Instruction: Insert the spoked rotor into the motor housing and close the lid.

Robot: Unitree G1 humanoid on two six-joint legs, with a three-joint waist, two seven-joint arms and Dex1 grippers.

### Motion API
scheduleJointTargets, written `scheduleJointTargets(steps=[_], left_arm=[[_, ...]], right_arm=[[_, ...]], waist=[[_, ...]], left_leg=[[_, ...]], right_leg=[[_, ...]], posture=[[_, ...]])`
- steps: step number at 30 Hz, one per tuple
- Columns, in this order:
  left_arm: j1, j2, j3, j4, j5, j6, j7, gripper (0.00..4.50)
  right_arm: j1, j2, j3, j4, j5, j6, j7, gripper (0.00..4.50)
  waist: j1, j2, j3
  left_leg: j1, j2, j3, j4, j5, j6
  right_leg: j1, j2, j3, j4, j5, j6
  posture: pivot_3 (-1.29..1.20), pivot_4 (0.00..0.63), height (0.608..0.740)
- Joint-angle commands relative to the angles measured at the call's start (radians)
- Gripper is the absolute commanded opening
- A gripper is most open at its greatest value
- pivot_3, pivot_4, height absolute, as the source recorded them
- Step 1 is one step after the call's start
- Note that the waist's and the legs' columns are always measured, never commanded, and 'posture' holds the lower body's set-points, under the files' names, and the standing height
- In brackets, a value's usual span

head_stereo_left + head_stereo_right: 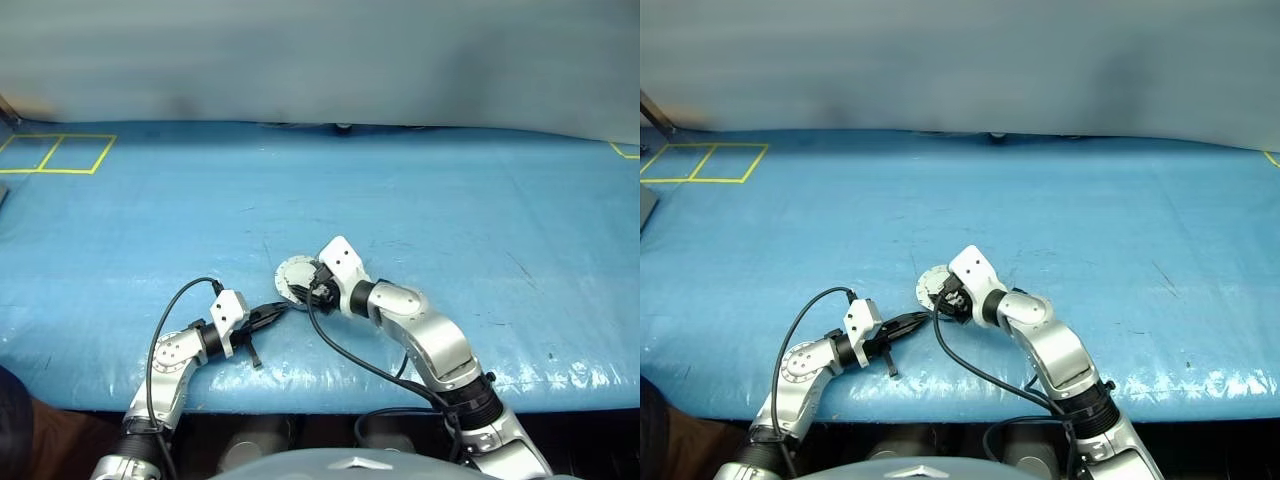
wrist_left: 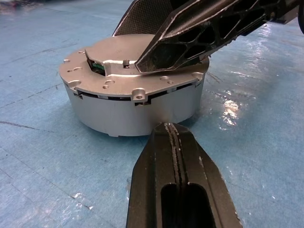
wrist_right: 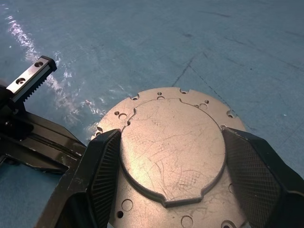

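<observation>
The motor housing [image 1: 292,277] is a round silver casing standing on the blue table; its wall [image 2: 133,111] faces my left wrist camera. The lid [image 3: 171,147] lies flat on top, plain grey face up. My right gripper [image 3: 172,134] comes down over it, its fingers [image 2: 190,33] resting on the lid and pressed against both sides of the raised centre plate. My left gripper [image 1: 283,311] is shut on nothing, its tip [image 2: 173,137] right at the foot of the housing's wall. The spoked rotor is hidden.
Yellow taped squares [image 1: 55,153] mark the far left of the table. The table's front edge [image 1: 330,395] runs just behind both grippers. A black cable [image 1: 345,350] loops from the right wrist over that edge. Open blue surface stretches to the right and beyond the housing.
</observation>
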Motion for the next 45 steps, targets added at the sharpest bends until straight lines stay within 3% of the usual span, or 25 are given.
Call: scheduleJointTargets(steps=[1,45], left_arm=[[-0.010,-0.002,-0.001,-0.008,-0.005,-0.007,0.013,0.00],[0.003,-0.001,-0.004,-0.015,-0.007,0.001,0.011,0.00]], right_arm=[[-0.004,0.000,0.013,-0.020,0.022,0.019,0.012,3.02],[0.001,-0.042,0.030,0.098,-0.001,-0.050,0.023,3.02]], waist=[[0.000,0.000,0.000],[0.001,0.000,0.000]], left_leg=[[0.000,0.000,0.000,0.000,0.000,0.000],[0.001,0.000,-0.001,-0.002,0.001,-0.001]], right_leg=[[0.000,0.000,0.000,0.000,0.000,0.000],[0.000,0.000,-0.001,0.000,0.000,0.000]], posture=[[0.00,0.150,0.740],[0.00,0.150,0.740]])
